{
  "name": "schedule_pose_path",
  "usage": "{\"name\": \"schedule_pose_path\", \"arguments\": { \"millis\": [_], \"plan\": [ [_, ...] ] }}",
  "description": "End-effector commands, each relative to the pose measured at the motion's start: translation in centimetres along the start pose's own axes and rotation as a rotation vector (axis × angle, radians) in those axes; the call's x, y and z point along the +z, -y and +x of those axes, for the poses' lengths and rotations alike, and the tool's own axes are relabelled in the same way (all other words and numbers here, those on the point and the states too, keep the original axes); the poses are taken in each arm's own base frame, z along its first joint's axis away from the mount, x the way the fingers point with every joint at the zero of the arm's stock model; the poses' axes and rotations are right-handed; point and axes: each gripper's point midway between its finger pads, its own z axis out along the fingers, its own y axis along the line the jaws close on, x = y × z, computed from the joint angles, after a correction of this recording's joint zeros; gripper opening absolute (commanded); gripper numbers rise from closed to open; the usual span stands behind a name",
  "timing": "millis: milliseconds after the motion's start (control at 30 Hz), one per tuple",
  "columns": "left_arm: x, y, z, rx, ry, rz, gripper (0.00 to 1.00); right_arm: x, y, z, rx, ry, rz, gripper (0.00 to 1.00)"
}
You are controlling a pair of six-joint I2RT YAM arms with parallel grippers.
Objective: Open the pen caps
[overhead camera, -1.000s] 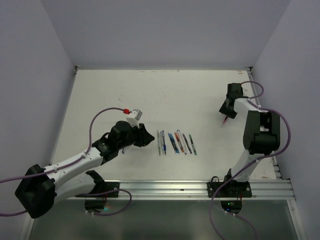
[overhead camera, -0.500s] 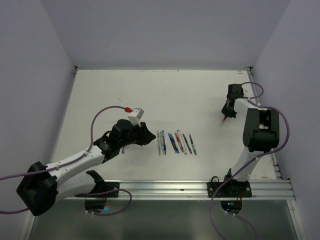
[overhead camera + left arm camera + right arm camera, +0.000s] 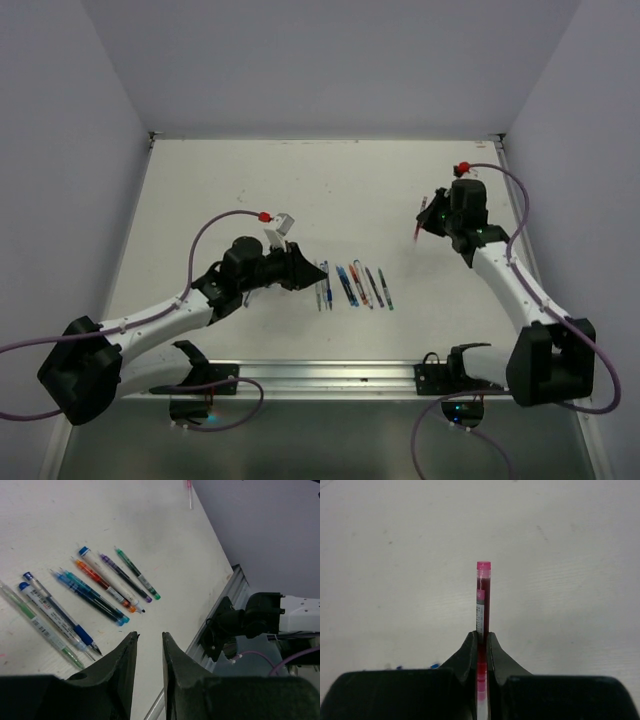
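Right gripper (image 3: 482, 639) clamps pink pen (image 3: 483, 600) by barrel above table (image 3: 250, 180), pink end free, likely for cap pull. Left gripper (image 3: 149, 642) hovers empty, jaws parted, beside row of pens (image 3: 95, 592), pen caps (image 3: 83, 551) on.

— How's the light?
— Bright and even from overhead. The desk (image 3: 330, 190) looks washed pale, and the shadows on it are soft and faint.
— Any blur?
— The left hand (image 3: 148, 636) goes soft at the frame's bottom edge; the pens (image 3: 90, 595) and the pink pen (image 3: 483, 600) are crisp. Slight sheen on the metal rail (image 3: 400, 372).
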Motion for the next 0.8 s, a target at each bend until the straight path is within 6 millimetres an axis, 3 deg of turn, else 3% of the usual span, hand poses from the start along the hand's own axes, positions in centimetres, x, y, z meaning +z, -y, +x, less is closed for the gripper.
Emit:
{"name": "schedule_pose_path", "arguments": {
  "millis": [0,33,133,233,333,567,767],
  "plan": [
    [0.1,3.4,-0.1,-0.075,0.01,0.203,0.29,-3.5,-5.4,3.4,-0.053,-0.053,-0.202,0.0],
    [0.1,3.7,0.5,-0.097,-0.012,0.229,0.29,-5.0,-7.7,4.5,-0.076,-0.061,-0.268,0.0],
    [0.1,4.2,1.3,-0.141,-0.023,0.272,0.35,-7.0,-10.3,7.3,-0.083,-0.1,-0.36,0.0],
    [0.4,4.1,1.9,-0.157,-0.037,0.26,0.42,-8.1,-12.6,9.8,-0.062,-0.133,-0.456,0.0],
    [0.5,4.4,2.1,-0.172,-0.042,0.266,0.42,-8.7,-14.0,11.4,-0.072,-0.139,-0.497,0.0],
    [1.3,4.8,1.8,-0.181,-0.009,0.219,0.46,-9.9,-17.1,13.3,-0.087,-0.145,-0.543,0.0],
    [2.0,5.0,2.8,-0.199,-0.008,0.195,0.47,-10.4,-18.3,13.4,-0.054,-0.124,-0.542,0.0]
  ]
}}
